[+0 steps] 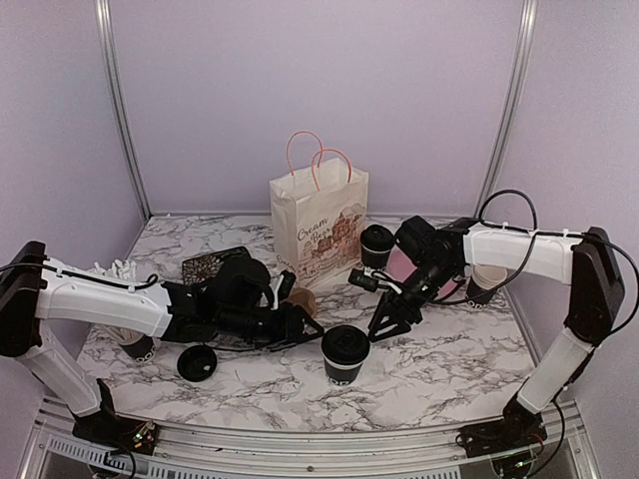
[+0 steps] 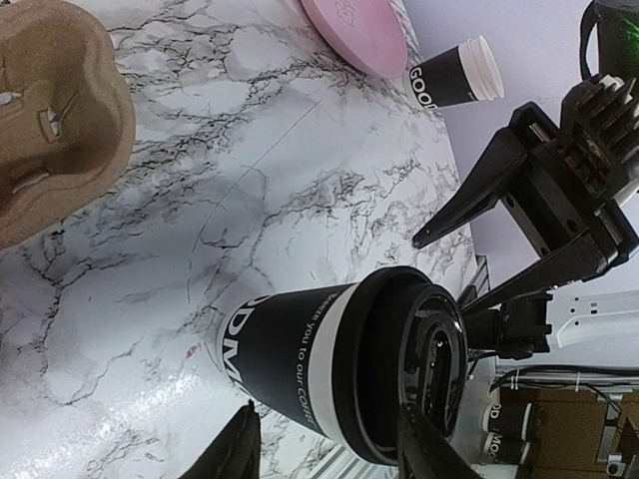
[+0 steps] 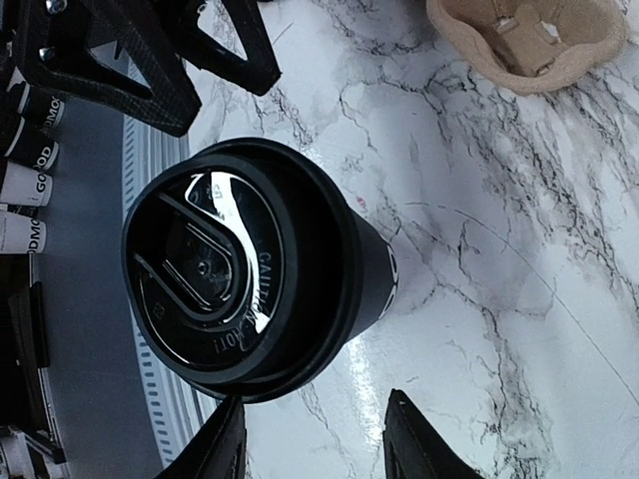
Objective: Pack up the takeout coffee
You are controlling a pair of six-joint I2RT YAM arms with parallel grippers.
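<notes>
A lidded black takeout coffee cup stands at the front middle of the table; it also shows in the left wrist view and the right wrist view. My left gripper is open just left of it, its fingers not touching it. My right gripper is open and empty just right of the cup and above it. A second lidded cup stands beside the paper bag. An open cup without a lid stands at the right. A loose black lid lies at the front left.
A brown pulp cup carrier sits behind my left gripper, also in the left wrist view. A pink disc lies near the right arm. A black cup stands under the left arm, white straws standing in it.
</notes>
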